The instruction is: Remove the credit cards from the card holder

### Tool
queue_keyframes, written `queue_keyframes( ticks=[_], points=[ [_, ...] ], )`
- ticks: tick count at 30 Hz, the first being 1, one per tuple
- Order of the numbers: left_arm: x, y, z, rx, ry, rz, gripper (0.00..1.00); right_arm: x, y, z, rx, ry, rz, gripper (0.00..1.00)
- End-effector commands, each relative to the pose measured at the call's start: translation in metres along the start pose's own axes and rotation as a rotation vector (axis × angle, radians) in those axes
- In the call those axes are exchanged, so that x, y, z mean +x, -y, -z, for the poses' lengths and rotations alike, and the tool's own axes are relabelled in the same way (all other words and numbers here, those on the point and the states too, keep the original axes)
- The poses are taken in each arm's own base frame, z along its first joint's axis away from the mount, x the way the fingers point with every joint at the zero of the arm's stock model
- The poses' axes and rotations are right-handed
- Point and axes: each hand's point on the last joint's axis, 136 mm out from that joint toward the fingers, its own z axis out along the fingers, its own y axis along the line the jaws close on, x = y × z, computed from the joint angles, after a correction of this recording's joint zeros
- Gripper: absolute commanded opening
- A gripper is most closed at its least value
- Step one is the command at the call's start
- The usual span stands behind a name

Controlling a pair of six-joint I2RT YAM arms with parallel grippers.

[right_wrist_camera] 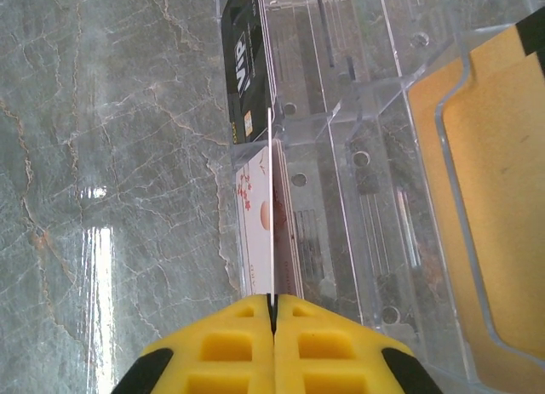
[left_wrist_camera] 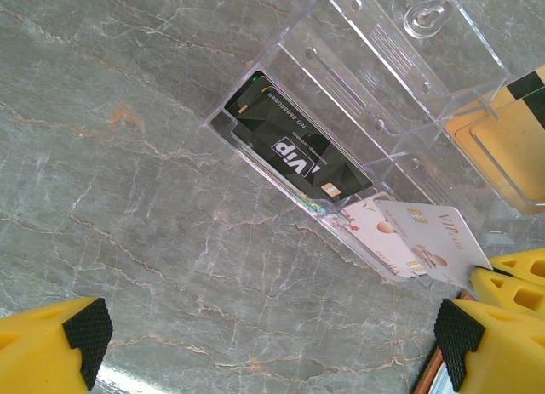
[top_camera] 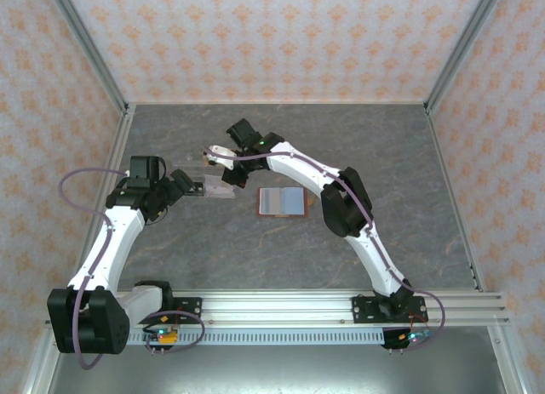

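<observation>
Right claw [right_wrist_camera: 274,305] pinched shut on a pale card [left_wrist_camera: 438,236], held edge-on by one short end, with its far end down among the dividers of a clear acrylic tray [left_wrist_camera: 383,79]. Left claw [left_wrist_camera: 271,334] spread wide and gripping nothing, low over the grey marble worktop [left_wrist_camera: 128,198] just beside the tray. The card holder [top_camera: 281,202] lies open and flat, blue-grey inside up, near the tray on its right and apart from both claws. We catch its red-brown edge at the corner of the left wrist view. In the tray we note a black VIP card [left_wrist_camera: 294,151] in one slot, another pale card [left_wrist_camera: 375,232] in the slot next to it under the held one, and tan-gold cards with a dark stripe [left_wrist_camera: 511,130] in the larger bay. We judge the task well along: several cards are out of the holder and sorted, and the one in hand wants only release. What remains is uncertain, since the holder's pockets are too small in the top view for us to tell whether any card is left inside. If one is, the right claw looks the nearer to go for it.
</observation>
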Motion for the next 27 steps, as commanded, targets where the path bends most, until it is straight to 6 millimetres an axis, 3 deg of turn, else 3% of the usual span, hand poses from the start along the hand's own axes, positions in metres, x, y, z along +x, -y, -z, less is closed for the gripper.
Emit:
queue_keyframes(
  ticks=[1, 9, 14, 21, 27],
  points=[
    [-0.002, 0.0, 0.001, 0.012, 0.007, -0.007, 1.0, 0.004, 0.003, -0.004, 0.006, -0.024, 0.021, 0.08],
    [-0.001, 0.003, -0.001, 0.026, -0.001, -0.007, 1.0, 0.007, 0.004, -0.009, 0.005, -0.033, 0.015, 0.1],
    [0.001, 0.003, -0.002, 0.028, -0.008, -0.008, 1.0, 0.001, 0.004, -0.004, 0.005, -0.024, -0.009, 0.22],
    [0.001, 0.005, -0.002, 0.037, -0.016, -0.009, 1.0, -0.026, 0.002, 0.03, 0.034, 0.047, -0.087, 0.26],
    [0.004, 0.007, -0.004, 0.05, -0.026, -0.013, 1.0, -0.031, 0.016, 0.068, 0.198, 0.106, -0.333, 0.36]
  ],
)
